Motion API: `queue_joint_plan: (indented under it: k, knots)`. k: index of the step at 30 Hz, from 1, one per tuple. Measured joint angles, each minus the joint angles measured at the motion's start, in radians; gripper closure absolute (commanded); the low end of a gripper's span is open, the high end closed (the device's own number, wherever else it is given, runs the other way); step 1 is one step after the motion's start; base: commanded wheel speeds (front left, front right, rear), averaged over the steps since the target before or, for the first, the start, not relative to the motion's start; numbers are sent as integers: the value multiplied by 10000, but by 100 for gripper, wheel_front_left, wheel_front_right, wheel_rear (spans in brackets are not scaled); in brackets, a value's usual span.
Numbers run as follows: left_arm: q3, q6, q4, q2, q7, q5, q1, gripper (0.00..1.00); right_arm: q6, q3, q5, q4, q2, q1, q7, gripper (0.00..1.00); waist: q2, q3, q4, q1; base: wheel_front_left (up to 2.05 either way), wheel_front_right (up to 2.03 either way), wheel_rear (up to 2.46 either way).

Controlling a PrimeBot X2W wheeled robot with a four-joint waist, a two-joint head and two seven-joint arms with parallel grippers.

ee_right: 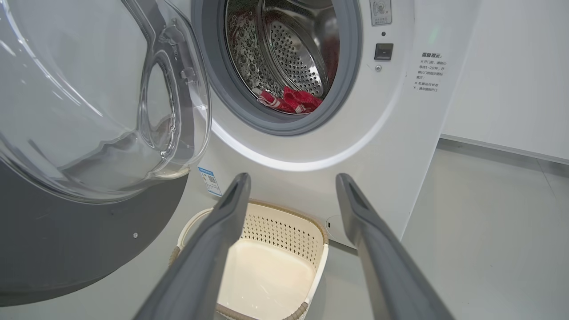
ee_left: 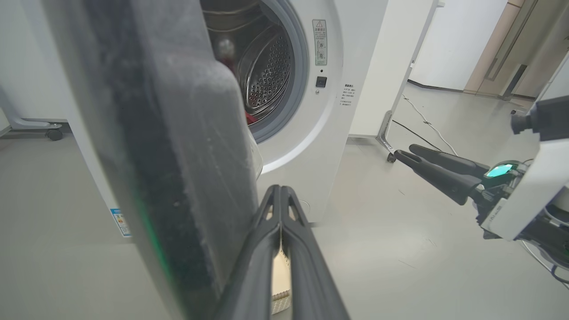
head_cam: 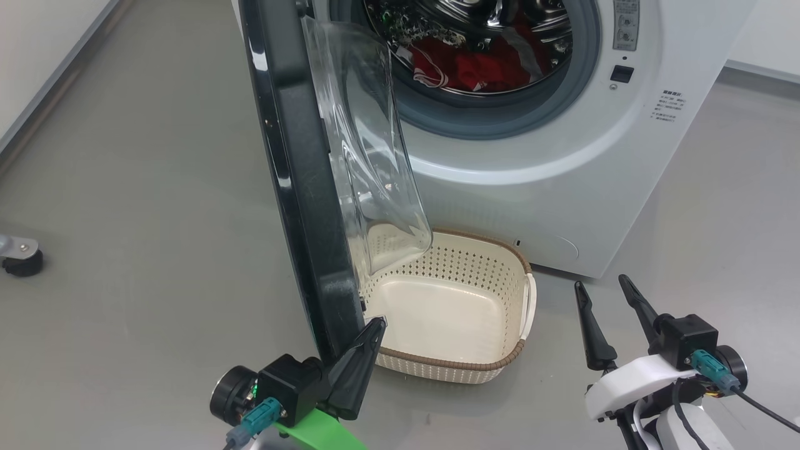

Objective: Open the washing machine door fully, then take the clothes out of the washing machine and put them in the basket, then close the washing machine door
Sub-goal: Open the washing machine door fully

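Jaws of the left gripper (head_cam: 377,324) are pressed together with nothing between them, their tips low at the bottom edge of the washing machine door (head_cam: 294,187), on its inner side. In the left wrist view they lie right along that dark edge; whether they touch it I cannot tell. The right gripper (head_cam: 601,284) hangs well apart from the door, off the basket's right side, its jaws spread wide and holding nothing. Seen from its own wrist, its two fingers (ee_right: 222,222) frame the basket (ee_right: 284,226) below and the drum opening above.

The door stands swung out to the robot's left, nearly edge-on to the head camera. Its clear glass bowl (head_cam: 369,156) bulges toward the opening and overhangs the far left corner of the basket. The basket sits on the grey floor (head_cam: 125,219) close against the front of the washing machine (head_cam: 500,187), under the opening. Its brown rim and perforated cream walls face up, and one white handle is on its right side.

The clothes (head_cam: 481,65) lie in the bottom of the steel drum (ee_right: 293,58), a red heap with white trim, just behind the grey gasket (head_cam: 581,62). A small blue label (ee_right: 209,180) sticks to the white front below the door's hinge side. At the far left of the head view a caster wheel (head_cam: 22,256) rests on the floor.
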Motion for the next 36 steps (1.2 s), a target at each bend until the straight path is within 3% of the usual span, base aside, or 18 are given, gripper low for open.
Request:
queue_joint_plan:
  k: [25,36]
  knots:
    - [562,522,635,-100,-441,-2,45,100,184,-219,-180,109,48,-57,0,0,0,10,222,0,0,0,0]
    - [1494,1127,1053,17,-761,-19,47,100,230,-278,-360,111,59,-82,0,0,0,68,283,0,0,0,0]
